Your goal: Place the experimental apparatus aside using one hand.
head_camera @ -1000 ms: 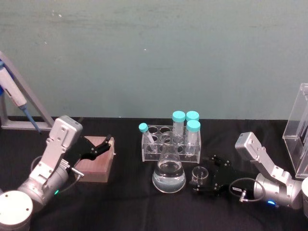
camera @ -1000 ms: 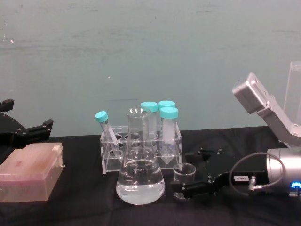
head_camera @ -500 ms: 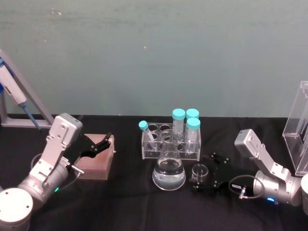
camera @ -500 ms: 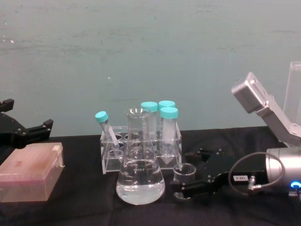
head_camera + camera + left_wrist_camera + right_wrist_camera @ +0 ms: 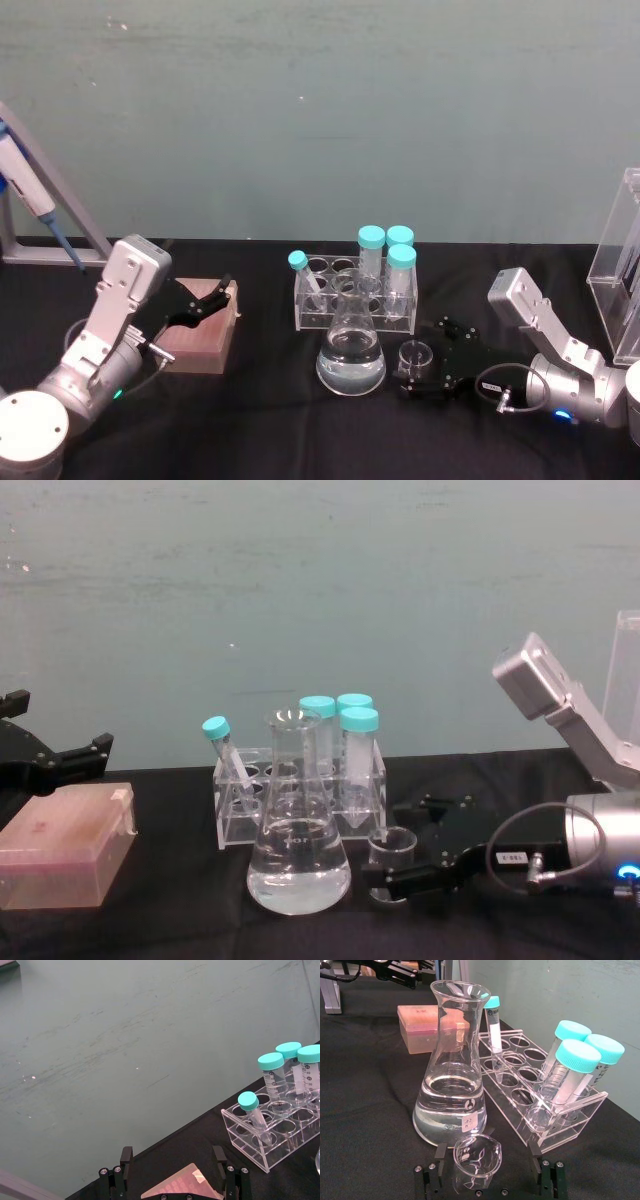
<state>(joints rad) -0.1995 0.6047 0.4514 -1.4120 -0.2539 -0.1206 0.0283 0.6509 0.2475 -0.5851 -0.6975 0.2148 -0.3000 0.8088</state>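
Glass beaker (image 5: 415, 357), small and clear, is standing lower centre-right in the head view between the spread fingers of the black right tool (image 5: 485, 1156), ungripped, not yet moved aside; the left tool (image 5: 213, 302) is idling spread over a pink box (image 5: 200, 338).

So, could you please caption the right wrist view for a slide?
Right gripper open around the small beaker, beside the conical flask of clear liquid.

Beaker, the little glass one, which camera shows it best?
The right wrist view: the beaker is close up, between the right tool's open fingers, beside the flask. The head view shows it small from above; the chest view shows it side-on, its base behind a finger.
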